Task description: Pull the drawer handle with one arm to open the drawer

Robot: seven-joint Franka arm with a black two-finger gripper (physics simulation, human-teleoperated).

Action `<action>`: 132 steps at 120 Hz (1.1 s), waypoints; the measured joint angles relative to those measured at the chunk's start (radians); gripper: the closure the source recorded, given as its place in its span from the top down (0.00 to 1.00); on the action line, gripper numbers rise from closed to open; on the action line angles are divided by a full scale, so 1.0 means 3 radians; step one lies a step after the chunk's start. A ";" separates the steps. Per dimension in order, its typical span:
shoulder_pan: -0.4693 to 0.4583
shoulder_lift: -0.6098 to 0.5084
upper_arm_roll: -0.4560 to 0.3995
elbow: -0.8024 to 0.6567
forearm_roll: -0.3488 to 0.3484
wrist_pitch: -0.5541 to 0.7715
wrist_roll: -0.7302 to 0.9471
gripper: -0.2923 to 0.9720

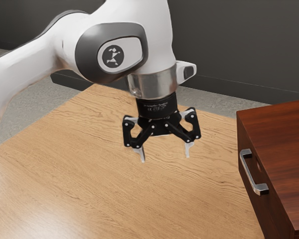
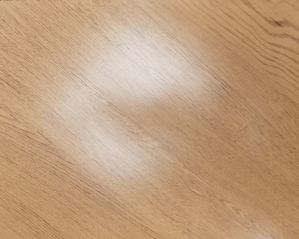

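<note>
The claw (image 1: 165, 154) is hanging at the centre of the exterior view, fingers spread wide and gripping nothing, tips pointing down just above the wooden tabletop (image 1: 79, 169). The drawer handle (image 1: 253, 172) is sitting well apart from it, toward the frame's lower right, on the front of a dark wooden cabinet (image 1: 284, 149).

Plain rendered room: wood table (image 1: 65, 169), dark wall (image 1: 239, 40).
</note>
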 joint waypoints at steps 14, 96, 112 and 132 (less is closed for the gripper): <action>-0.0014 0.0075 -0.0003 -0.0006 0.0005 0.0165 -0.0127 0.77; -0.0360 0.0198 -0.0001 -0.0202 0.0042 0.0994 -0.0495 0.77; -0.0405 0.0215 0.0001 -0.0342 0.0043 0.1258 -0.0513 0.77; -0.0399 0.0216 0.0013 -0.0383 0.0025 0.1467 -0.0526 0.74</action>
